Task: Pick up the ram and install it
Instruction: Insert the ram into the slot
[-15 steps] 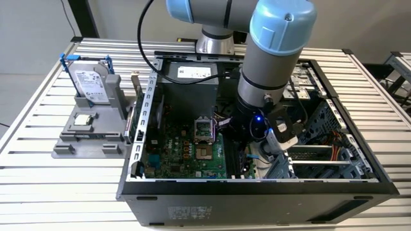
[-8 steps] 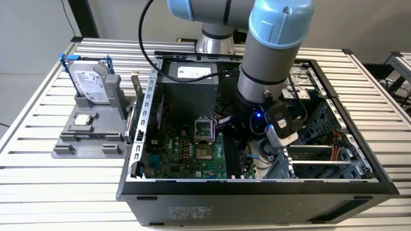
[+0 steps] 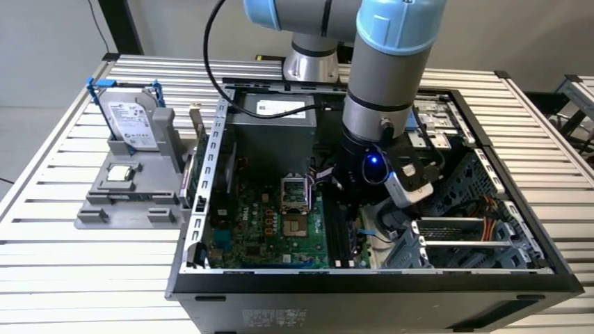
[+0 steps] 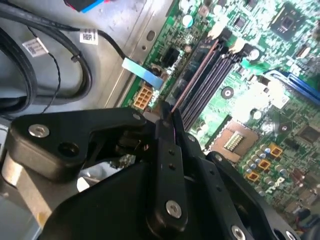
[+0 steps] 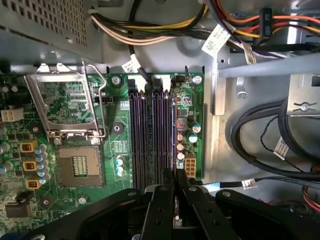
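Observation:
The ram [image 4: 196, 74] shows edge-on as a thin dark stick between my fingertips. It runs along the outermost of the black memory slots [image 5: 161, 135] on the green motherboard [image 5: 115, 145], and its edge [image 5: 172, 142] lies beside the slot latches [image 5: 163, 82]. My gripper [image 4: 168, 116] is shut on the ram's near end, low over the slots, and in the first wrist view the gripper [image 5: 175, 176] sits at the slots' end. In the exterior view the arm's wrist [image 3: 376, 139] reaches down into the open computer case [image 3: 371, 278], hiding part of the ram.
The open processor socket [image 5: 80, 165] and its raised metal frame [image 5: 65, 102] lie beside the slots. Black cables [image 5: 260, 130] and a wire bundle [image 5: 165, 25] crowd the case wall. Outside the case, a grey stand [image 3: 125, 209] holds a hard drive [image 3: 130, 122] and a processor chip [image 3: 121, 174].

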`<state>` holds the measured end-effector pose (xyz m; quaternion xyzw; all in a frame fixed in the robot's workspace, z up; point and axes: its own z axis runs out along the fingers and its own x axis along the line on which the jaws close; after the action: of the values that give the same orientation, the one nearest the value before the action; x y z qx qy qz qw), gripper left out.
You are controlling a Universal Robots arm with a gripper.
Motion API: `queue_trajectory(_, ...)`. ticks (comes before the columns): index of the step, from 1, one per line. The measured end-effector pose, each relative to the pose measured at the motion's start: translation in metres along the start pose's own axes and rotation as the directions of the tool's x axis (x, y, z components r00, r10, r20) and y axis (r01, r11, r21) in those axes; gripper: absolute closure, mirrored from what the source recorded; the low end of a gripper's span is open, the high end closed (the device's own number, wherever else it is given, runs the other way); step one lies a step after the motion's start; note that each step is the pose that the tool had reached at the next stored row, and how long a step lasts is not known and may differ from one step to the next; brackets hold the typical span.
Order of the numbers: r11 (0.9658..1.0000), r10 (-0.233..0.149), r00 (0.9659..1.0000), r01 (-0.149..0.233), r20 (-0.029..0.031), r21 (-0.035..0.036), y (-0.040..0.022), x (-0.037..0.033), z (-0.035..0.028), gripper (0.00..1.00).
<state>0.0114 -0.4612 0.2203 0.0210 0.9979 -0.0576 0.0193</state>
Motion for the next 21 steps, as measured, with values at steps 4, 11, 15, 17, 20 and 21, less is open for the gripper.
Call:
queue_trajectory(4,0.9999,0.000,1.0000,0.000,0.0000,0.0105,0.0040,0.0000,-0.0031,1.00)
queue_trajectory(11,0.9982,-0.002,1.0000,0.002,0.0020,0.0604,0.0078,0.0009,-0.0039,1.00)
queue_trajectory(15,0.9981,-0.002,1.0000,0.002,0.0021,0.0610,0.0134,0.0021,-0.0023,1.00)
queue_trajectory(17,0.9979,-0.002,1.0000,0.002,0.0024,0.0648,0.0135,0.0021,-0.0021,1.00)
queue_trajectory(20,0.9971,-0.003,1.0000,0.003,0.0027,0.0764,0.0135,0.0021,-0.0019,1.00)
queue_trajectory(21,0.9970,-0.003,1.0000,0.003,0.0028,0.0778,0.0135,0.0022,-0.0016,1.00)
